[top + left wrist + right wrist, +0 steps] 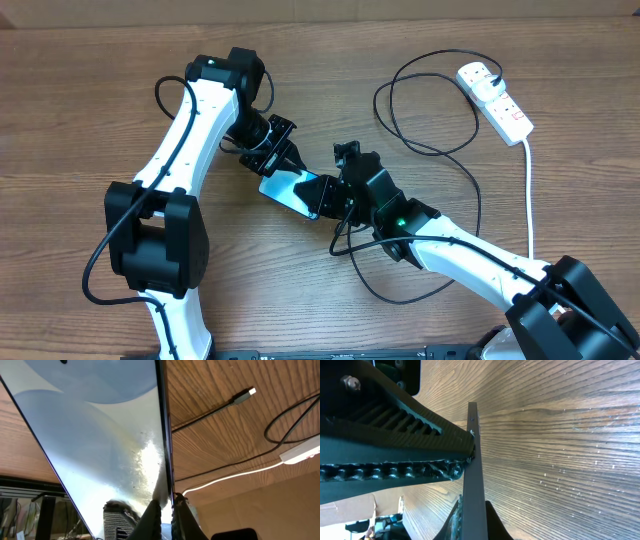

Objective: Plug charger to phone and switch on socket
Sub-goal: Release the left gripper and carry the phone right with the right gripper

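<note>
The left end effector (283, 158) is closed in a narrow pinch on one edge of the phone (298, 190). In the left wrist view its fingertips (152, 514) bite only the rim of the glossy lit screen (110, 440), so the likeliest fault is slippage or the handset rotating in the grip. The right end effector (338, 188) is likewise closed on the adjoining end, and the right wrist view shows the phone edge-on (472, 460) between its fingers. With both arms clamped to one rigid item, any mismatch in their motion could twist it or drag it out of one grip. The phone is clear of the worktop (80, 120). Neither end effector is free for the charger (210, 412). Its connector tip (245, 396) lies loose on the wood, well apart from the phone. Its black cable loops close around the right arm and could snag, tugging the socket (497, 100), which sits far right with its white cord (529, 200) trailing toward the near edge. The surface is brown wood-grain laminate, flat and dry. Beyond its edge are a beige strip, dark framing and indistinct clutter.
</note>
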Available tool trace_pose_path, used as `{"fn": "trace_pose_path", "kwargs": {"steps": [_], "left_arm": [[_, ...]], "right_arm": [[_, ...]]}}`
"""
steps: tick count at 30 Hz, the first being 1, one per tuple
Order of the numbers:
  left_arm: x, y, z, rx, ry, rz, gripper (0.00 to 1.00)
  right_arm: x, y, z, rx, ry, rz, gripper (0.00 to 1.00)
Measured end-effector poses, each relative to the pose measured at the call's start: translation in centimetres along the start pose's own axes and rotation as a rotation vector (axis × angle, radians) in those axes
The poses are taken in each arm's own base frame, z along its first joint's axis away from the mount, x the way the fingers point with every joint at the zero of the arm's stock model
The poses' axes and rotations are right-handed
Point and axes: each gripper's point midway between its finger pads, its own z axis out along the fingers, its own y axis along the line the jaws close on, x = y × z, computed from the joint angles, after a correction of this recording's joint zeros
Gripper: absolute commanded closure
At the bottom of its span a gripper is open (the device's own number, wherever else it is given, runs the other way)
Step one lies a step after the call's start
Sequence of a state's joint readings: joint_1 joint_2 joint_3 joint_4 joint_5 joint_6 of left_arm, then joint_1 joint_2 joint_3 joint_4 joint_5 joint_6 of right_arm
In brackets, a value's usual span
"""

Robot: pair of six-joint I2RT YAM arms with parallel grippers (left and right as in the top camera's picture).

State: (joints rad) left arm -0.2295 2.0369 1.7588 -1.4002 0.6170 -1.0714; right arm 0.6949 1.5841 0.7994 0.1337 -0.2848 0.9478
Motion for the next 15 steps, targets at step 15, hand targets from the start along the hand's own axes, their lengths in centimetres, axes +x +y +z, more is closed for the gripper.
{"fn": "trace_pose_path", "kwargs": {"steps": [15], "left_arm": [[-5.3,1.3,-2.9,0.022,-0.114,0.382,0.95]], "right_arm": [[-6.3,-3.4,-5.4,0.07,-0.118,0.066,0.96]]}}
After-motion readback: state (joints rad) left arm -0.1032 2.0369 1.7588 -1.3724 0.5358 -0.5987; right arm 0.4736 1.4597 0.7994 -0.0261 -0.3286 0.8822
